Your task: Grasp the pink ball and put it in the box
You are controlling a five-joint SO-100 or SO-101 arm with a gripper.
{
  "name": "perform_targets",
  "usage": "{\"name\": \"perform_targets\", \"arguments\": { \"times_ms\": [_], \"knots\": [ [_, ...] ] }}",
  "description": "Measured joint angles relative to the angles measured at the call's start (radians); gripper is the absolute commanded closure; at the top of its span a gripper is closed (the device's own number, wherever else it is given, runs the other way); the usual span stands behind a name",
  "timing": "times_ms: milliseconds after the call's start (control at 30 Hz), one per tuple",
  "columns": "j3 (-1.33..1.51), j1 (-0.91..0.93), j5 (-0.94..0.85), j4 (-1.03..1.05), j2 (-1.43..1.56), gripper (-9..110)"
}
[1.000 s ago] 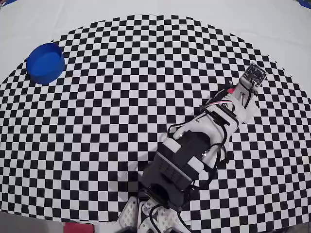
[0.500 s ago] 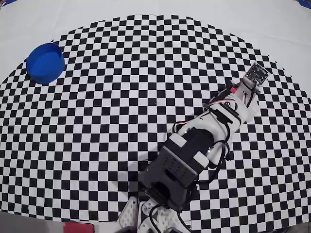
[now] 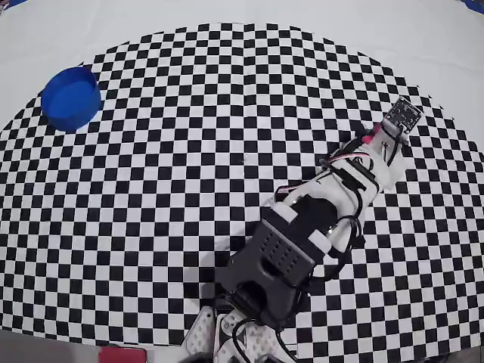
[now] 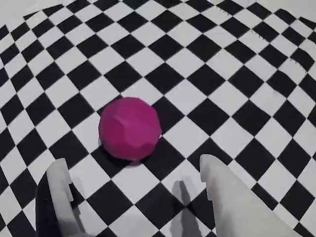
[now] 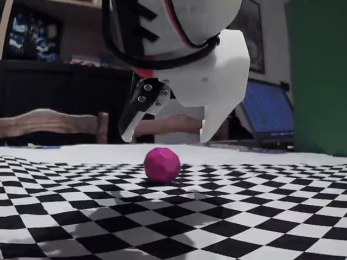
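The pink ball [image 4: 130,128] rests on the checkered mat, just ahead of my open gripper [image 4: 133,165] in the wrist view. One white finger [image 4: 61,192] stands left of it and the other [image 4: 222,197] right. From the fixed view, the gripper [image 5: 167,138] hovers above the ball [image 5: 162,164] with its jaws spread and not touching it. The blue box [image 3: 70,98] sits at the mat's far left in the overhead view, far from the arm [image 3: 318,219], which reaches to the upper right. There the ball is hidden under the wrist.
The checkered mat [image 3: 189,174] lies on a white cloth [image 3: 423,38]. A small red object [image 3: 121,354] shows at the overhead view's bottom edge. Behind the table in the fixed view are a laptop [image 5: 268,116], a green panel [image 5: 320,76] and a chair [image 5: 49,122].
In the overhead view the arm has stretched a little farther toward the upper right. The blue box has not moved.
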Motion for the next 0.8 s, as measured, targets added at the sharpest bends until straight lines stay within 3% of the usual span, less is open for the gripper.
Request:
{"name": "perform_targets", "arguments": {
  "times_ms": [800],
  "knots": [
    [-0.230,0.000,0.000,0.072,-0.176,70]
  ]
}}
